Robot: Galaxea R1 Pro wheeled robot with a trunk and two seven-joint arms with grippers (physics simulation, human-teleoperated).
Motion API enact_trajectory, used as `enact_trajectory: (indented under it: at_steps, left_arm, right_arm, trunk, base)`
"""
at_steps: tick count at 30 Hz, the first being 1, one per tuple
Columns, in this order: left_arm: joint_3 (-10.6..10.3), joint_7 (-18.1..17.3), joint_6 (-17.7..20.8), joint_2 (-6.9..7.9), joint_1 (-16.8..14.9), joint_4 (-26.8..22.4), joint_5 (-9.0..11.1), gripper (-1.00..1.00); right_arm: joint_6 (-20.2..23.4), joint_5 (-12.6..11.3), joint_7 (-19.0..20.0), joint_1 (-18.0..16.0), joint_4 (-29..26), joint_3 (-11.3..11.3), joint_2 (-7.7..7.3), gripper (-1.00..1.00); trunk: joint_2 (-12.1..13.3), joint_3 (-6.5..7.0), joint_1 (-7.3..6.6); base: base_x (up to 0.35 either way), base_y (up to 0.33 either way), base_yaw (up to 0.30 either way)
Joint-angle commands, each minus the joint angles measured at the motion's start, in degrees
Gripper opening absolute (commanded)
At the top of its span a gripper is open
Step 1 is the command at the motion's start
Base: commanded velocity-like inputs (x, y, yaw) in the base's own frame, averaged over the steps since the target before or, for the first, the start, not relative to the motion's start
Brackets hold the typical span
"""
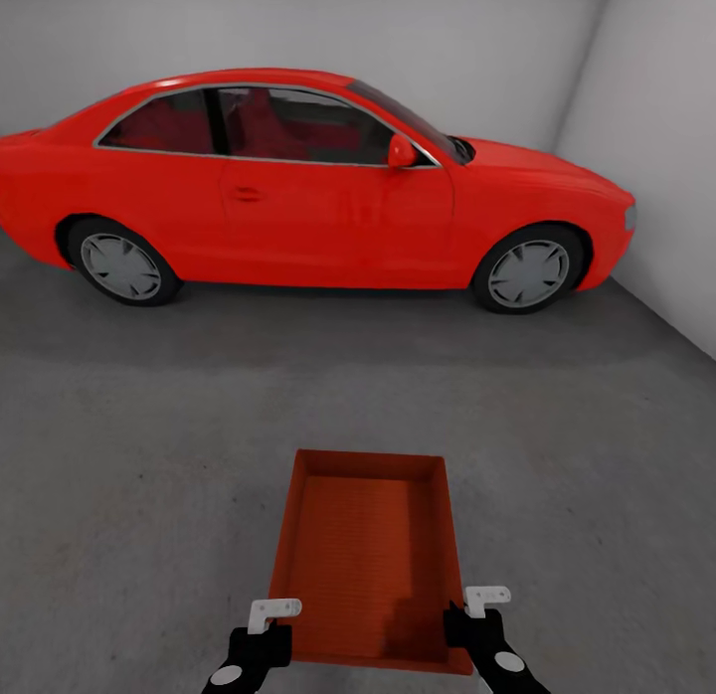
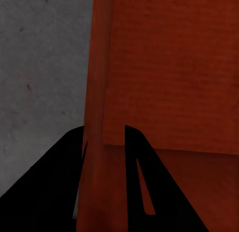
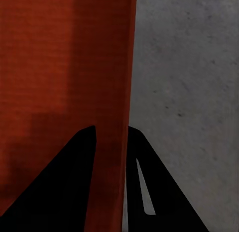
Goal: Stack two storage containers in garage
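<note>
Both grippers are pinching the bin's long side walls near its close end: left gripper on the left wall, right gripper on the right, fingers straddling each rim. The storage container looks stiff, light and probably slick, hanging over the garage floor, car beyond.

Red car, red box, grey floor

The shiny red car has silver wheels; the rust-red open box hangs above speckled grey concrete floor.
</note>
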Motion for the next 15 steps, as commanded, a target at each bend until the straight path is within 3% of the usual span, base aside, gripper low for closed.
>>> enact_trajectory:
  at_steps: [1, 15]
  left_arm:
    - [-0.63, -0.23, 0.30, -1.32, 0.02, 0.05, 0.29, -1.00]
    - [-0.59, -0.20, 0.27, -1.32, 0.02, 0.05, 0.28, -1.00]
  right_arm:
    - [-0.27, -0.45, 0.15, -0.05, -0.81, 0.20, 2.10, -1.00]
    - [-0.24, -0.52, 0.39, -0.05, -0.81, 0.19, 1.93, -1.00]
  trunk:
    - [-0.44, -0.23, 0.22]
    - [-6.06, -2.75, 3.30]
  base:
    - [0.000, 0.000, 0.000]
    - [0.000, 0.000, 0.000]
